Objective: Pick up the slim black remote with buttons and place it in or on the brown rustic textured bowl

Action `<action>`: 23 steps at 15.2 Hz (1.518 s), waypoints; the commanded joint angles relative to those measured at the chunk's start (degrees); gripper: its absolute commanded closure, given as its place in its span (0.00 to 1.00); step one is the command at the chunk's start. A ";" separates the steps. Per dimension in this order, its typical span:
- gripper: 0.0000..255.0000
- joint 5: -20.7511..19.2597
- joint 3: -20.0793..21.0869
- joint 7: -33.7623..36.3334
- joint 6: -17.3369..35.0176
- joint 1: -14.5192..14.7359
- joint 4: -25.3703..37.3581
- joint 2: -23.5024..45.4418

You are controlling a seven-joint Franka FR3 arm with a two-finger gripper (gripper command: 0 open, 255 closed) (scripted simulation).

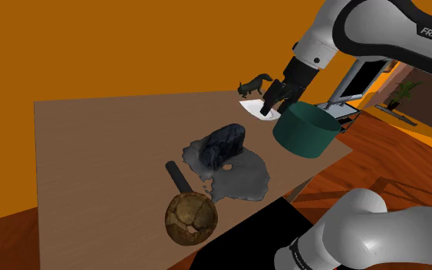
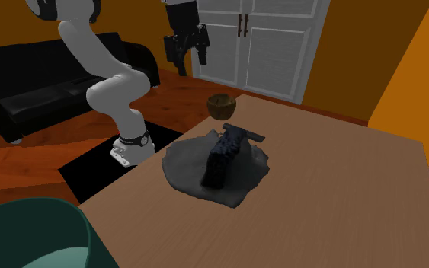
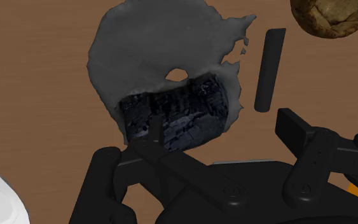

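Remote (image 1: 179, 178), a slim plain black bar, lies flat on the brown table (image 1: 91, 153), just beside the mottled brown bowl (image 1: 191, 218) and a crumpled grey sheet (image 1: 241, 176). End effector (image 2: 187, 58) hangs above, fingers apart, empty. Beyond stand white cupboard doors (image 2: 266, 38) and orange walls (image 2: 403, 61).

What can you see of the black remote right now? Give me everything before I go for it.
The remote is a slim, plain dark bar with rounded ends; no buttons can be made out. It lies flat on the brown table, between the ragged edge of the grey sheet and the brown bowl, with a gap to the bowl. Whether it touches the sheet is unclear. The open gripper hangs above, not holding it.
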 commanded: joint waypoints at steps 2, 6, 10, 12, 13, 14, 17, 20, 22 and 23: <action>0.00 0.47 0.85 0.92 1.45 0.20 -1.29 0.29; 0.00 2.41 4.29 4.55 7.42 1.12 -5.78 2.24; 0.00 4.31 7.81 8.12 13.67 2.14 -9.18 5.53; 0.00 5.19 9.58 9.92 16.90 2.67 -10.45 7.69; 0.00 5.60 10.47 10.82 18.53 2.92 -10.97 8.90; 0.00 5.98 11.36 11.72 20.17 3.17 -11.42 10.19; 0.00 6.94 14.04 14.48 25.14 3.82 -12.29 14.57; 0.00 7.45 16.70 17.37 30.10 4.32 -12.46 19.65; 0.00 7.44 18.45 19.43 33.36 4.54 -12.19 23.40; 0.00 7.30 19.29 20.52 34.97 4.62 -11.94 25.37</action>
